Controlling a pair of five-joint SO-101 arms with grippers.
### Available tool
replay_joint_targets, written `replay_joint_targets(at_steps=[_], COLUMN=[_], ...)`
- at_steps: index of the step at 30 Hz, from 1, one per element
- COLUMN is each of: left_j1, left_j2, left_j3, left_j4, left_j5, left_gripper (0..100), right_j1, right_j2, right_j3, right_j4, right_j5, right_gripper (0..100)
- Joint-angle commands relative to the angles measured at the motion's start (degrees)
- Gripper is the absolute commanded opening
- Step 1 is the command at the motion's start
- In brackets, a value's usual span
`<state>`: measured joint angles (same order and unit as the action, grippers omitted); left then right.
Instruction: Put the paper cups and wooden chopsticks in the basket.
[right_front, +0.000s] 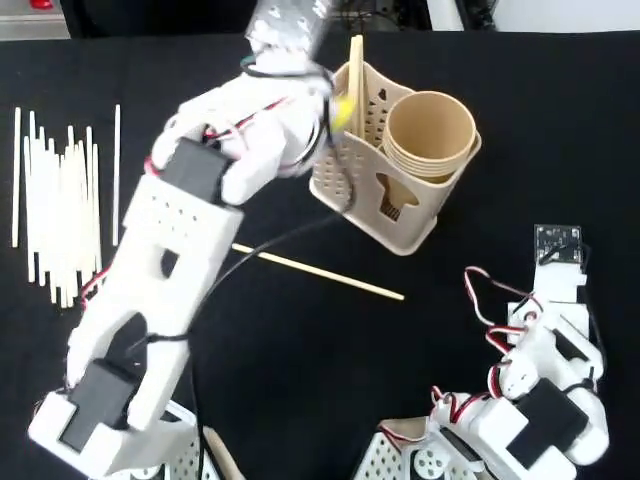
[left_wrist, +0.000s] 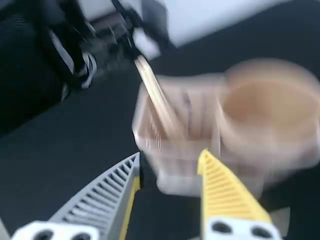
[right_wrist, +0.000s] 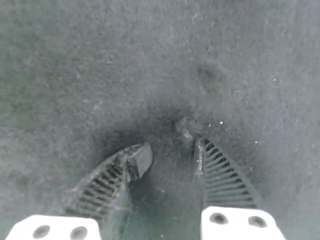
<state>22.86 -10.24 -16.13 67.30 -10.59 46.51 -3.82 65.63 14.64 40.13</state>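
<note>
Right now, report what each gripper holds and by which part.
Nothing is held. The left gripper is open at the basket, where chopsticks stand; the right gripper is open and empty over the black table.

In the left wrist view the basket (left_wrist: 197, 132) and paper cups (left_wrist: 270, 107) blur — edges unreadable.

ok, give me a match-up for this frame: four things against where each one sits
1 paper cups
2 lone chopstick
3 chopstick pile
4 right gripper

A spread on the table, left side of the high view
B in the basket
C open, over bare black table
D alone on the table, on the arms' side of the basket

Pairs: 1-B, 2-D, 3-A, 4-C
</note>
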Motion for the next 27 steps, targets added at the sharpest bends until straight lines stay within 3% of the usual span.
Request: replay_joint_targets(at_steps=[1,3,5,11,14,22,27], left_j1=[4.88,5.67,5.58,4.97,5.14,3.47,4.18], left_j2=[-2.46,-1.76,-0.53,6.68,12.04,27.08,27.60], left_j3=[-1.71,5.76,14.11,36.44,38.37,27.91,26.33], left_j4=[31.47,32.70,29.01,-1.85,-8.18,-6.07,-3.52], left_j5=[-26.81,-34.37,-40.18,-45.71,-46.24,-46.33,-46.59], left_gripper=[17,16,16,18,20,19,10], right_j1=[-2.20,-2.20,-2.20,-2.11,-2.11,-2.11,-2.11], right_j2=[0.84,0.84,0.84,0.84,0.84,0.84,0.84], right_j3=[1.36,1.36,1.45,1.45,1.45,1.45,1.54], right_j4=[4.66,4.66,4.66,4.92,4.92,4.84,4.84], right_j5=[0.44,0.44,0.44,0.44,0.44,0.44,0.44], right_gripper=[17.2,17.2,17.2,17.2,17.2,17.1,17.1])
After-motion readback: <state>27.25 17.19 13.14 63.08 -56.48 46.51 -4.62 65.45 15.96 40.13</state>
